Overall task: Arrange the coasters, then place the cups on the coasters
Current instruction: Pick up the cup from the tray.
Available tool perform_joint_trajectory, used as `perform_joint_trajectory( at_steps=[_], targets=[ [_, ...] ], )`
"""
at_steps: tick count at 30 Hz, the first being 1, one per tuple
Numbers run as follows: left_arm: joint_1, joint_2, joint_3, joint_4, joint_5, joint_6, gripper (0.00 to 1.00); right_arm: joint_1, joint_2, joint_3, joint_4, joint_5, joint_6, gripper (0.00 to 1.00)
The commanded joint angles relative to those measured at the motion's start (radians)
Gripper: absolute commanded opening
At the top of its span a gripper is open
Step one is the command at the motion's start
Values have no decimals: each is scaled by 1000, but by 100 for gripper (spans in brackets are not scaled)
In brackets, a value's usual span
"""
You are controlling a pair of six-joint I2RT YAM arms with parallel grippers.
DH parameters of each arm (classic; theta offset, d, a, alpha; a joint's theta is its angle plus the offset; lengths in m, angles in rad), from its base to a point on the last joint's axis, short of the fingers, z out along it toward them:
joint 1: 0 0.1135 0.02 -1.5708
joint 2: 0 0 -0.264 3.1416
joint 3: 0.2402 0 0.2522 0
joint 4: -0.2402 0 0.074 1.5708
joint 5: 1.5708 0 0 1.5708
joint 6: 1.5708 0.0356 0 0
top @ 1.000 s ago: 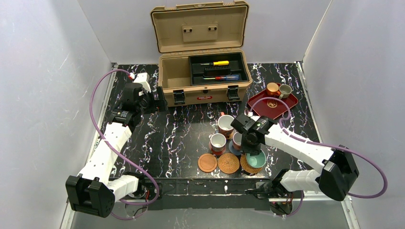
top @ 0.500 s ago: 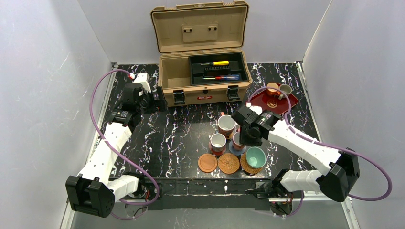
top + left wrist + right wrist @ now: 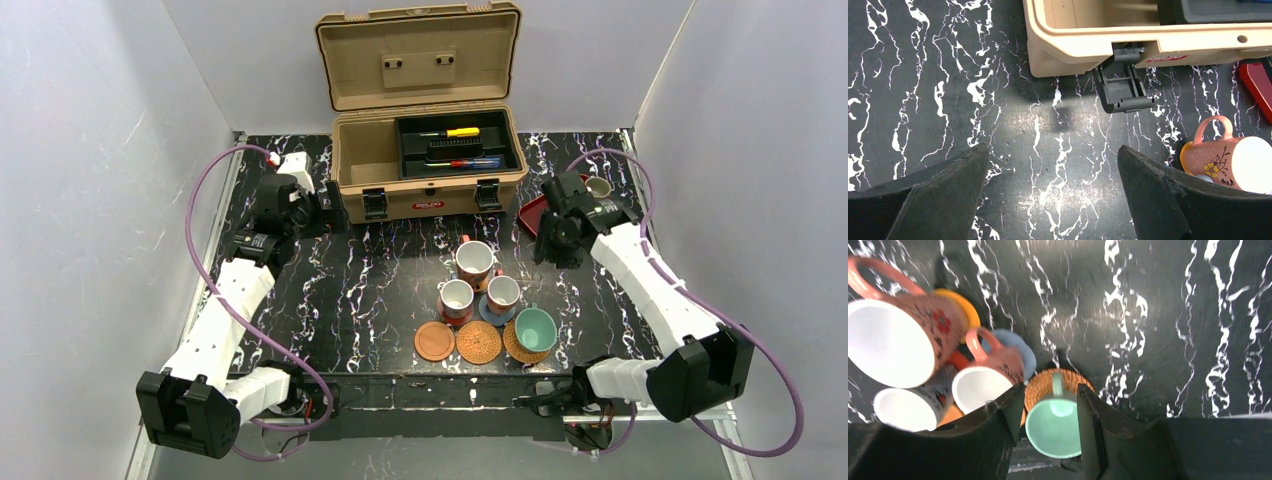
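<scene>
Teal cup sits on a woven coaster, well clear of the parted, empty right jaws; left jaws gape.

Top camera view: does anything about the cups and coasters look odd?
Nothing spilled or tipped. The three reddish white-inside mugs crowd together on a ragged cluster of coasters, behind a straight front row of three round coasters.

three reddish mugs stand upright on coasters at lower centre, teal cup on a woven coaster. wooden coaster and second woven coaster lie bare alongside.
</scene>
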Motion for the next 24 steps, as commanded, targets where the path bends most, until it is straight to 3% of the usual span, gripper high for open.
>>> perform_joint_trajectory(
  at_steps=[1,8,14,24],
  targets=[
    [-6,-36,0,-7,-12,14,99,-92,68,80,140,-53,-153,52],
    [-6,-41,-5,-3,-10,18,99,-255,185,145,383,-62,-176,53],
    [-7,-50,-5,-1,-12,20,99,-407,304,171,565,24,-181,58],
    [-6,-41,0,-5,-16,22,99,-579,558,317,644,8,-154,64]
  ],
)
